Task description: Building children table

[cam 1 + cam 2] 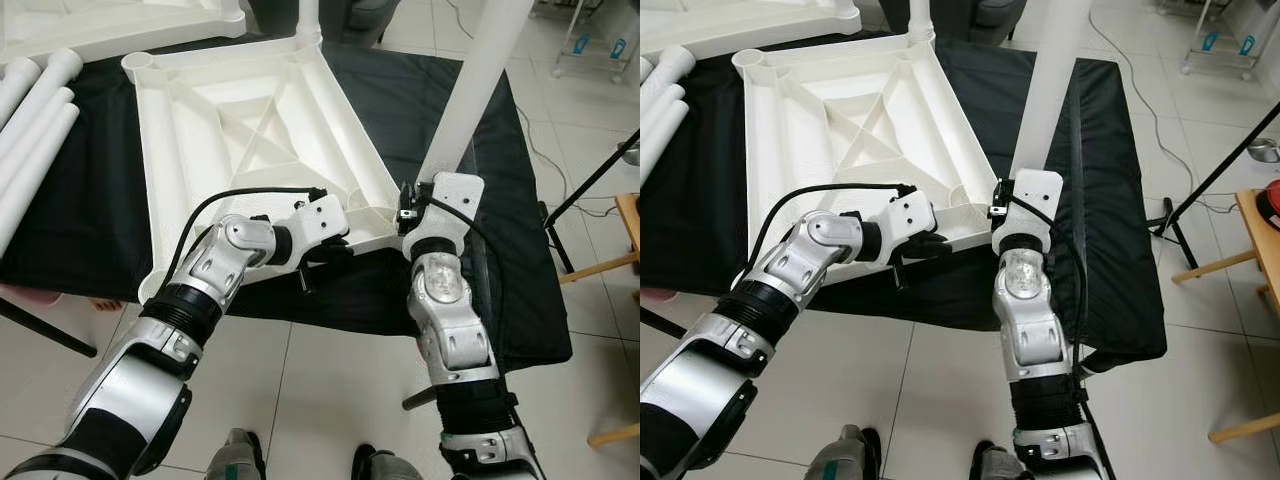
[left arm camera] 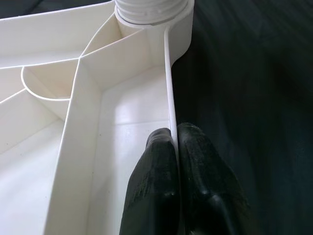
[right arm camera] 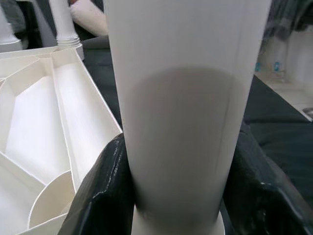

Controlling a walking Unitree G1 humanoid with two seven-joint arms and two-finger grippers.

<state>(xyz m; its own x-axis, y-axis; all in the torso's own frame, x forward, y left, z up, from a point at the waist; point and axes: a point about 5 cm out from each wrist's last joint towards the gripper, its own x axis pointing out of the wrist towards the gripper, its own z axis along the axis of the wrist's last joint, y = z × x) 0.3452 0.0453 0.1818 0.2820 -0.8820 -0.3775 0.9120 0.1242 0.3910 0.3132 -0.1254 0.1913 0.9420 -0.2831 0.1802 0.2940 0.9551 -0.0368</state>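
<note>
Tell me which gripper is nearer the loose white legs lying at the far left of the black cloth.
Left. The left gripper pinches the tabletop's near rim, closer to the loose legs. The right gripper clasps the upright leg at the opposite corner.

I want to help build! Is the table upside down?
Yes. The tabletop lies ribbed underside up, and a leg gripped by the right gripper points upward.

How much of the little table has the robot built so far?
One leg already stands in the far corner of the upside-down tabletop. Now the right gripper holds a second leg at the near corner, while the left gripper pinches the tabletop's rim. Spare legs lie waiting on the left, and the far left corner socket is empty.
</note>
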